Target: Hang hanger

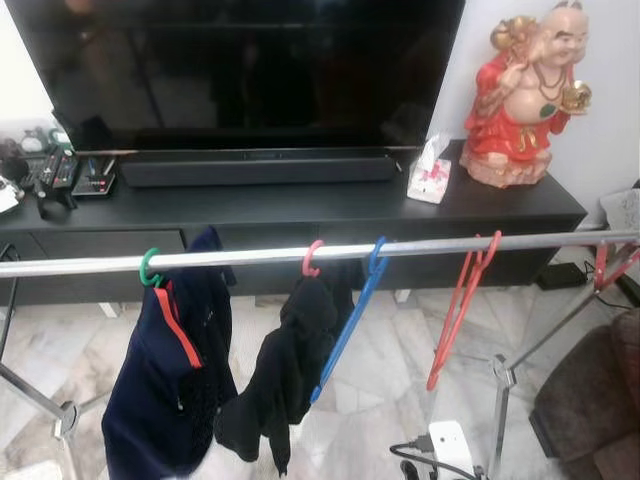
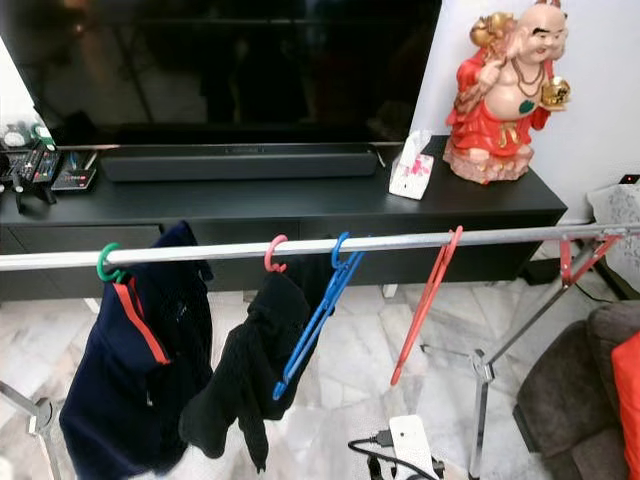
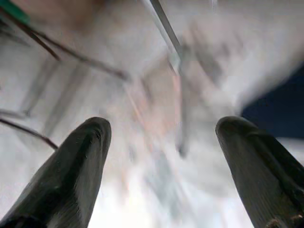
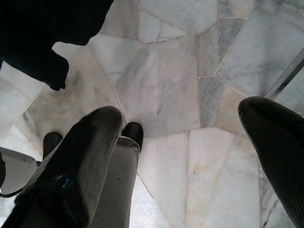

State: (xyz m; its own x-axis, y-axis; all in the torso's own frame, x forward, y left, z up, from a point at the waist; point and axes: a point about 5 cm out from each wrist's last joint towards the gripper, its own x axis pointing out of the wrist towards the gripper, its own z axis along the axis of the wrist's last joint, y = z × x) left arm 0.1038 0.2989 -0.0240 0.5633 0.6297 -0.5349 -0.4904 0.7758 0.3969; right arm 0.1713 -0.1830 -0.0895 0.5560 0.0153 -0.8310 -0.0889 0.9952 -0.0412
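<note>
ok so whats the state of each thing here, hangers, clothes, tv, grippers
green hanger: on rail, holds navy garment
pink hanger: on rail, holds black garment
blue hanger: on rail, bare, tilted
red hanger: on rail, bare
tv: off
left gripper: open
right gripper: open

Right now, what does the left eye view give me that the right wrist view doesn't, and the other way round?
Left eye view: the rail carrying a bare red hanger and a blue hanger, with the TV behind. Right wrist view: the right gripper, open above the floor. Both: the marble floor, a dark garment and the white power box.
</note>
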